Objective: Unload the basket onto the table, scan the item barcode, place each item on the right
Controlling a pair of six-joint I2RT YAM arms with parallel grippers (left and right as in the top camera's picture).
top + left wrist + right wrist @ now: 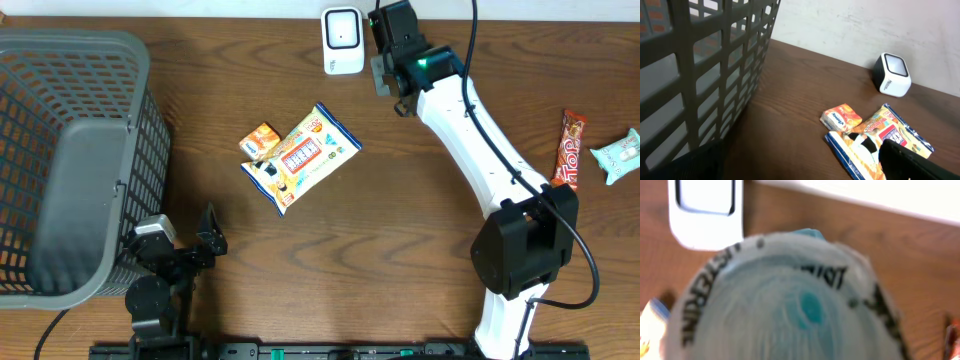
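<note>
— Where's the item [790,295]?

— At the far side of the bench [400,250], in the right hand [390,78], which is closed narrowly around it, just right of the white scanner [342,40]. It's a round, pale thing with dark lettering, too blurred to read.

— So it's presenting it?

— I'd say so. I can't see a barcode, so next it probably needs turning until the code faces the scanner window.

— And the left hand [182,240]?

— Near left, beside the basket [140,60], spread wide and empty.

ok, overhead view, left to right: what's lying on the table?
Grey plastic mesh basket → small orange carton → white boxy barcode scanner → red chocolate bar → pale teal packet. Yellow snack pouch skipped: spans carton and scanner.
</note>
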